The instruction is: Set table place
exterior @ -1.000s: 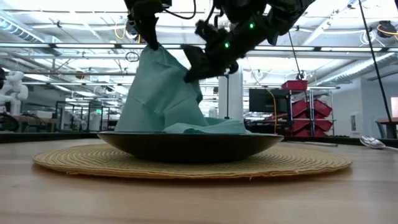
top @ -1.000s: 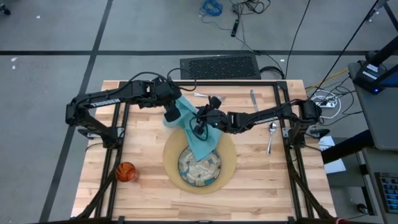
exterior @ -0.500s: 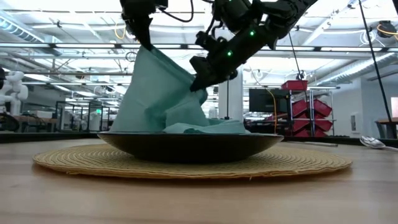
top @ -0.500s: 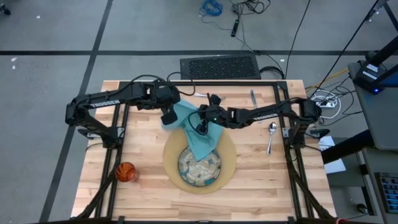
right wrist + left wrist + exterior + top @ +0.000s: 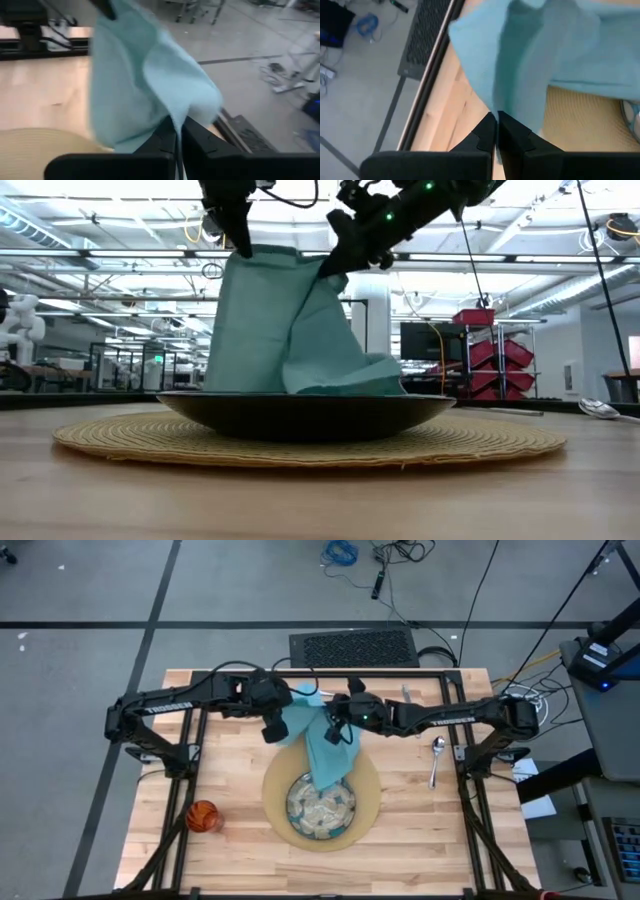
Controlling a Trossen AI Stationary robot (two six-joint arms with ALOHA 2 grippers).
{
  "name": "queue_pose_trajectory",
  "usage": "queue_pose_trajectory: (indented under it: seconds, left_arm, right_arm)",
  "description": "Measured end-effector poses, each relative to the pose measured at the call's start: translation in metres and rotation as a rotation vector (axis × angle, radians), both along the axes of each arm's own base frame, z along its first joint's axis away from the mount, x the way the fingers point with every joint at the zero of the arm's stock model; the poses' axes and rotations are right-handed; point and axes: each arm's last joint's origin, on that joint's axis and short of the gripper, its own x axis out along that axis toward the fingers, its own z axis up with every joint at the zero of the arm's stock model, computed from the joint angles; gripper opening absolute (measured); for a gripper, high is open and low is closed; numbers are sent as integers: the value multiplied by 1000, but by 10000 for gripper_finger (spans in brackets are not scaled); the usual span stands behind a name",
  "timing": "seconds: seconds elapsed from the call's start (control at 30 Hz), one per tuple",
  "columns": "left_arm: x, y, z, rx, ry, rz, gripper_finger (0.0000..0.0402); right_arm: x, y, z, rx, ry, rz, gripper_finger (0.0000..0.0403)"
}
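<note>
Napkin [image 5: 322,737] hangs between my two pincers above the far edge of the plate [image 5: 320,806]. Its long axis runs from the held top edge down toward the plate, lower end resting in the plate. In the low view the cloth stands nearly upright, top edge roughly level.

Left pincer [image 5: 272,728]: closed on the napkin's left top corner. Right pincer [image 5: 335,730]: closed on the right top corner.

Change from a second ago: my right pincer was open beside the cloth, lower down; it has now shut on the corner and lifted it level with the left, but the top edge is still slack.

Plate sits centred on the mat [image 5: 370,802] on the counter [image 5: 240,850]. Cup [image 5: 202,816] at the near left, spoon [image 5: 436,755] at right.
</note>
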Motion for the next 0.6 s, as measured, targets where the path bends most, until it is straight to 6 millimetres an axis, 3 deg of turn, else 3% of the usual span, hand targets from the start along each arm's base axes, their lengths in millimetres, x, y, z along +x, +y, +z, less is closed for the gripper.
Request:
queue_pose_trajectory:
  seconds: [0.37,0.6]
  left_arm:
    - [1,0,1,9,-9,-2,0]
    - [1,0,1,9,-9,-2,0]
  right_arm:
    - [1,-1,-3,17,17,33,4]
    - [1,-1,-2,22,6,48,57]
